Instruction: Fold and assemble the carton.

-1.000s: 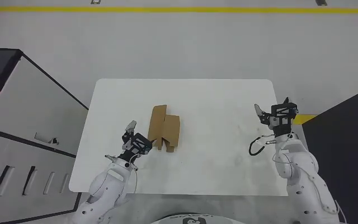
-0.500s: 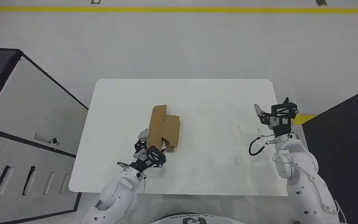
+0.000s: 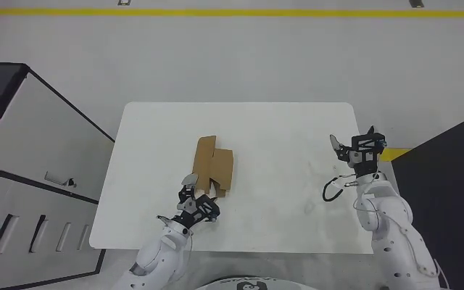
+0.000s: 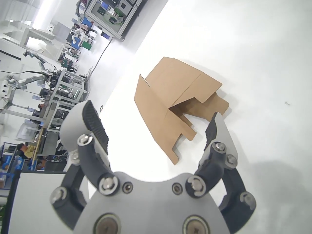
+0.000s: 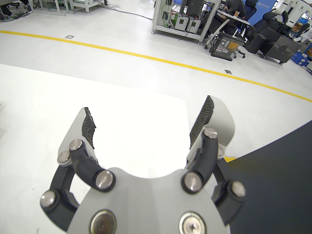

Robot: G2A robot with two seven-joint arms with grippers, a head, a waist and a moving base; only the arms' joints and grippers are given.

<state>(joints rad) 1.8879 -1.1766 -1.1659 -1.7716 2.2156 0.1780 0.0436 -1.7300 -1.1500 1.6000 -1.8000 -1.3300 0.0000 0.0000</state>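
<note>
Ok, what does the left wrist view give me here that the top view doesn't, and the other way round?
Left wrist view: the carton is partly folded, with its upper panel lifted and a gap underneath. The left gripper frames the carton's notched near end.
Top view: the carton lies a little left of the middle of the table. The right gripper is open at the table's right edge, well apart from it.
Both: the left gripper is open, close to the carton and holding nothing.
</note>
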